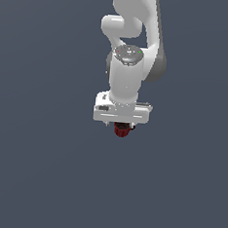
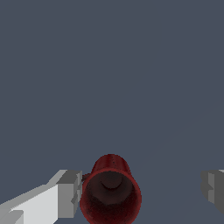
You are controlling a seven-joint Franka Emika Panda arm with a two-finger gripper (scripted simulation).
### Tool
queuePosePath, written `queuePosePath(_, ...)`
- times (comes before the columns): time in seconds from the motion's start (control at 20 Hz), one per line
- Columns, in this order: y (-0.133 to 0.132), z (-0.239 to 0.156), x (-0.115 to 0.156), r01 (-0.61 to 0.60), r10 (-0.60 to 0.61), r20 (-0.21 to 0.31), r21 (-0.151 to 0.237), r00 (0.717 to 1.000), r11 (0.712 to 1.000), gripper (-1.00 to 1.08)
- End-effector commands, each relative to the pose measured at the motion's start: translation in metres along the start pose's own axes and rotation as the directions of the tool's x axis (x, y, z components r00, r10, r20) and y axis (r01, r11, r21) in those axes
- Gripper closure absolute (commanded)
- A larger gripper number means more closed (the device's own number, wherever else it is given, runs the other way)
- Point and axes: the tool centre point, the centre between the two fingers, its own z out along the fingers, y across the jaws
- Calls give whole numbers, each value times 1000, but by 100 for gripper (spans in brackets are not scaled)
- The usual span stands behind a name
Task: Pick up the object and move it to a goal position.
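Note:
The object is a small dark red mug, sitting just under the white hand of my gripper in the exterior view. In the wrist view the mug shows its dark inside towards the camera and lies between the two fingers. One grey fingertip is right beside the mug's wall, where a small nub of the handle shows. The other fingertip stands well apart from it. The gripper is open and wider than the mug.
A plain dark grey-blue surface fills both views around the mug. The white arm rises above the gripper. No other objects or edges show.

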Motion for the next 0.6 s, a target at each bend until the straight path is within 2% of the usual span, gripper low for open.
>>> queuePosePath(0.0, 0, 0, 0, 0, 0, 0, 0, 1000, 1000, -20)
queuePosePath(0.3, 15, -3, 4, -17, 17, -6, -4, 1000, 1000, -20)
queuePosePath(0.55, 15, -2, 4, -20, 20, -6, -6, 1000, 1000, -20)
